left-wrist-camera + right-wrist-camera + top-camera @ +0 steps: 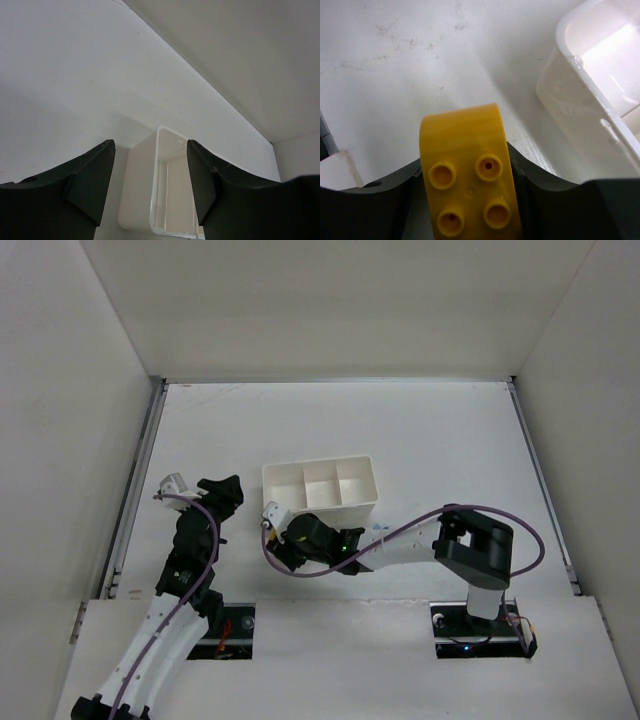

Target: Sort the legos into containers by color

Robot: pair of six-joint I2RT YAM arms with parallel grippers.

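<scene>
— Where is the lego at this moment?

— One yellow-orange brick (462,145) sits between the two dark fingers (380,205) of the right gripper (466,210). The fingers are closing in on both of its sides, but the pincer is not yet closed on it. Four round studs face the wrist camera.

— And the containers?

— They are the three compartments of one white tray (330,512), which stands on the table (430,430) near the middle. From above, the right gripper is just beside the tray's near left corner, on the side towards the arm bases. In the right wrist view that corner (580,100) shows at the upper right, apart from the brick (the brick is outside the tray, not over a compartment).

— Does the brick touch the table?

— The pictures do not let one tell this.

— What about the other arm?

— The left gripper (150,165) is to the left of the tray, near it but not touching. Its jaws stand wide apart and hold nothing — through the gap between them the left wrist camera sees one short end of the tray and a thin divider (166,185) inside.
</scene>
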